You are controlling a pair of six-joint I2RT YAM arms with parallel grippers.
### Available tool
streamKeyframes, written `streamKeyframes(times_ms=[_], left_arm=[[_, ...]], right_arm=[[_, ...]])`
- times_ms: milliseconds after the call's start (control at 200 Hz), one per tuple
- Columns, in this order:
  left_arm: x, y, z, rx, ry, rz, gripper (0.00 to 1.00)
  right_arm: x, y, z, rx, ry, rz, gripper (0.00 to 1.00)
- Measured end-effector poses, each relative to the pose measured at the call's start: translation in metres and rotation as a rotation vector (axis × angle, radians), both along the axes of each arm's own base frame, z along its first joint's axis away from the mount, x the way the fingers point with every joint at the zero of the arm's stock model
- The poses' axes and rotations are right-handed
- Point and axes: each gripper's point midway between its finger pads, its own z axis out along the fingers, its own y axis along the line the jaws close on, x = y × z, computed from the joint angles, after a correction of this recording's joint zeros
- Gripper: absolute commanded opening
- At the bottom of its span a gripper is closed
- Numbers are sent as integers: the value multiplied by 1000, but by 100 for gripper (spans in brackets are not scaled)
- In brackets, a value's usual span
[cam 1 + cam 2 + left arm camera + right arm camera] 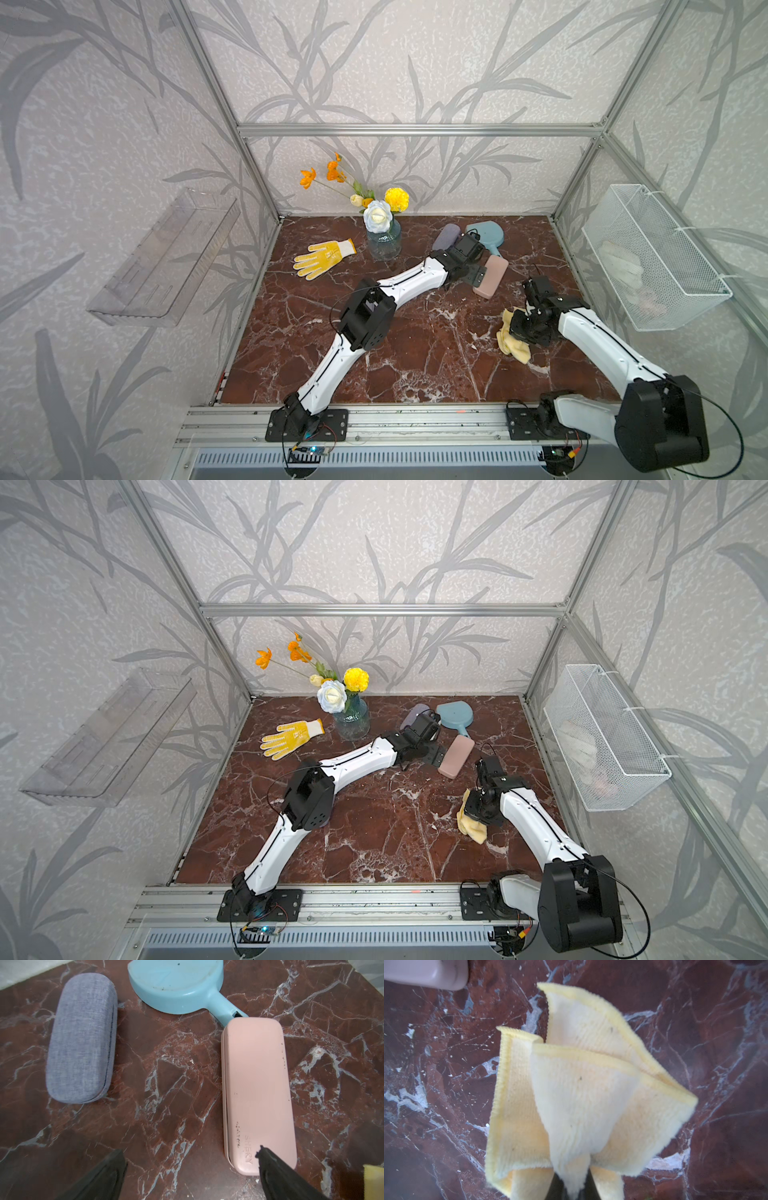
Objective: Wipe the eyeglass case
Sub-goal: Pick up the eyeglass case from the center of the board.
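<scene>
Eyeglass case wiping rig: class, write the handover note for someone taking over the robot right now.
Left gripper: open and empty. One fingertip is over an end of the pink eyeglass case; contact cannot be told.
Right gripper: shut on the yellow cloth, which is apart from both cases.
Grey fabric eyeglass case: closed, beside the pink one, not touching it.
Done: the cloth is in the grip.
Left: bring the cloth to the case, probably the pink one, and wipe; it shows dark specks.
</scene>
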Motion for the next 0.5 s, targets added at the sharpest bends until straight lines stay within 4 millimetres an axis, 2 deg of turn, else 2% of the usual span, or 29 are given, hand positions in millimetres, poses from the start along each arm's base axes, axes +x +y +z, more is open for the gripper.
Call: streamKeyframes(times_ms=[135, 355, 500], left_arm=[[3, -9, -6, -17, 15, -5, 100], [15, -30, -5, -73, 11, -12, 100], [14, -32, -17, -67, 36, -14, 100]], right_arm=[[0, -1, -2, -1, -6, -12, 0], [0, -3, -4, -6, -9, -29, 0], [2, -6, -3, -5, -14, -43, 0]])
